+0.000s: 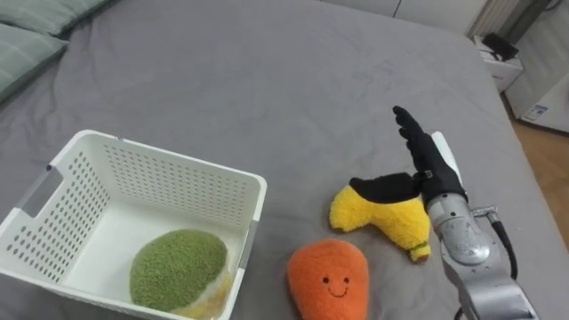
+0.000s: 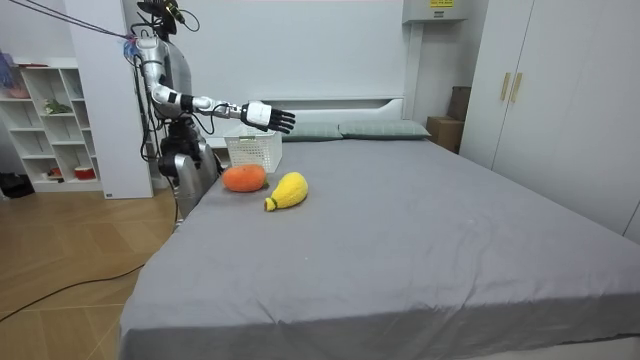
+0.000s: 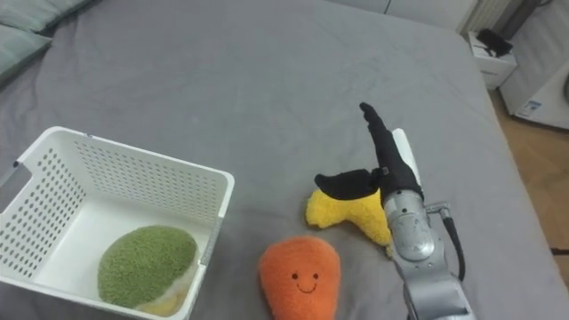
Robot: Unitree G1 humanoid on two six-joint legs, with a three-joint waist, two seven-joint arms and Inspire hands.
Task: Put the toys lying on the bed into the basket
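**Spotter:** What are you seeing, left to right?

**Operator:** I'm looking at the white basket (image 1: 160, 182) at 9 o'clock on the bed (image 1: 267, 80), with a green toy (image 1: 176, 267) lying inside it. The orange toy (image 1: 329, 280) is sitting just beside the basket's right wall, at 6 o'clock in my view. The yellow toy (image 1: 378, 218) is lying at 2 o'clock from the orange one. Both are waiting on the cover.

**Spotter:** And the hand?

**Operator:** I'm hovering the right hand (image 1: 427, 160) above the yellow toy, fingers straight and spread wide, gripping nothing.

**Spotter:** What's worrying you?

**Operator:** The hand is sitting over the toy's 1 o'clock edge, not its middle. If I'm closing there, I'm probably pinching only a thin fold, and the plush could be slipping out mid-carry. Swinging toward 9 o'clock, I'm also risking a knock on the orange toy or a clip on the basket rim.
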